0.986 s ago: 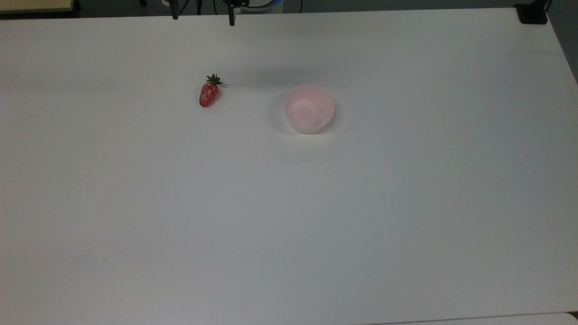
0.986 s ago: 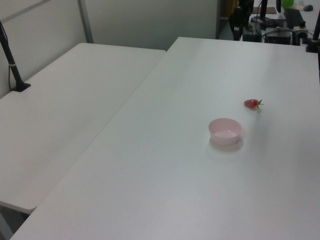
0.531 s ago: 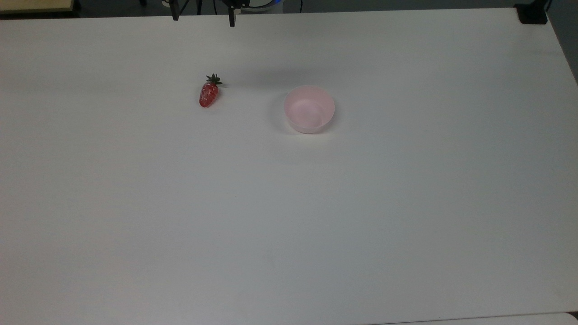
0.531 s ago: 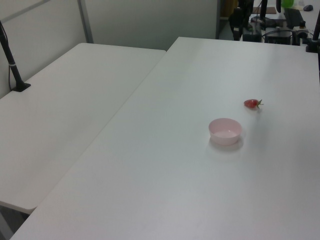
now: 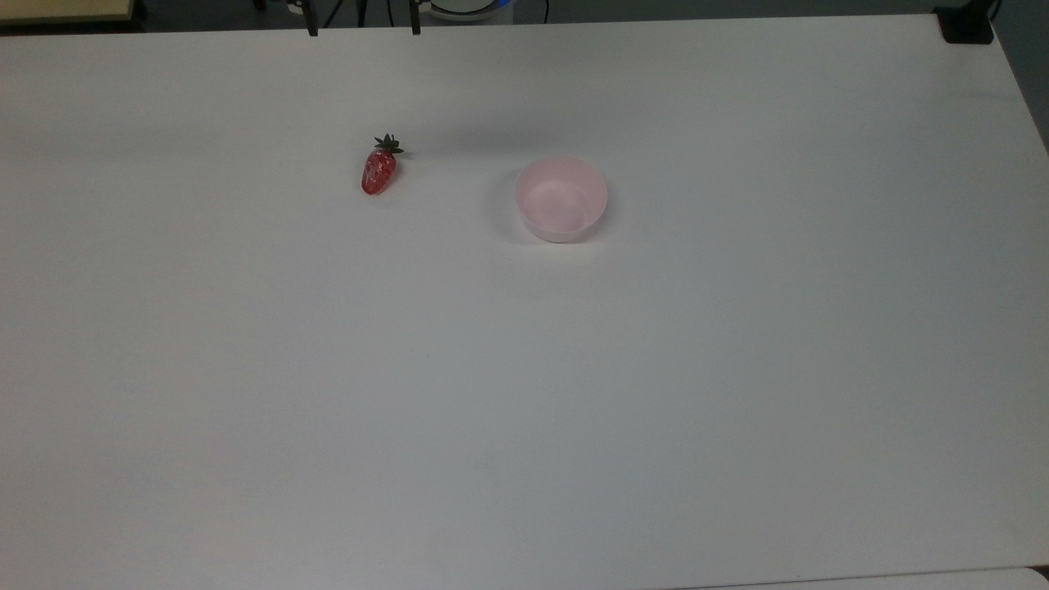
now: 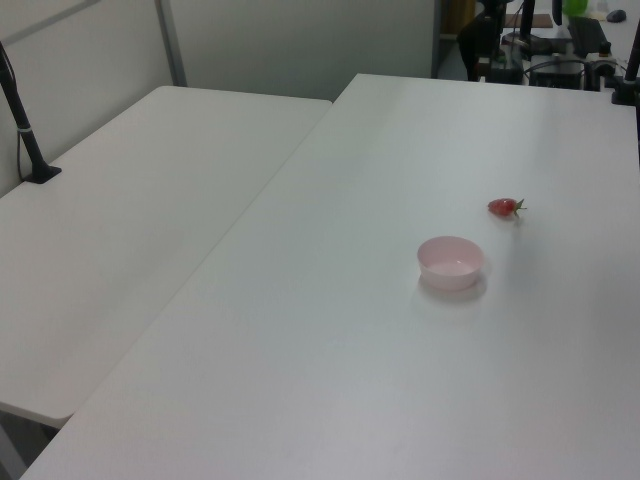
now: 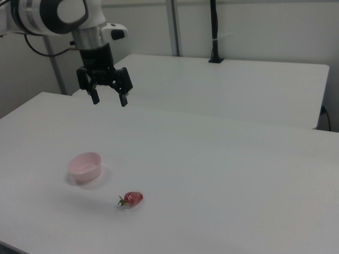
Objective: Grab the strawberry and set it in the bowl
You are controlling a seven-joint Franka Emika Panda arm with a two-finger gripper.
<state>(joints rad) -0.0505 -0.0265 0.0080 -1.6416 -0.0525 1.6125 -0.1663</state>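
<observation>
Since the earlier frame the claw (image 7: 109, 99) has stayed at about the same height at the top view's upper edge; strawberry (image 5: 379, 170) and bowl (image 5: 562, 199) are unmoved. The claw hangs wide open, empty, high above the desk (image 5: 524, 369). Strawberry lies apart from the bowl, nothing between them.

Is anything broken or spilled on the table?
No, nothing stands out. The strawberry lies whole on its side on the table, the bowl sits upright and empty beside it, and the open claw hangs above.
</observation>
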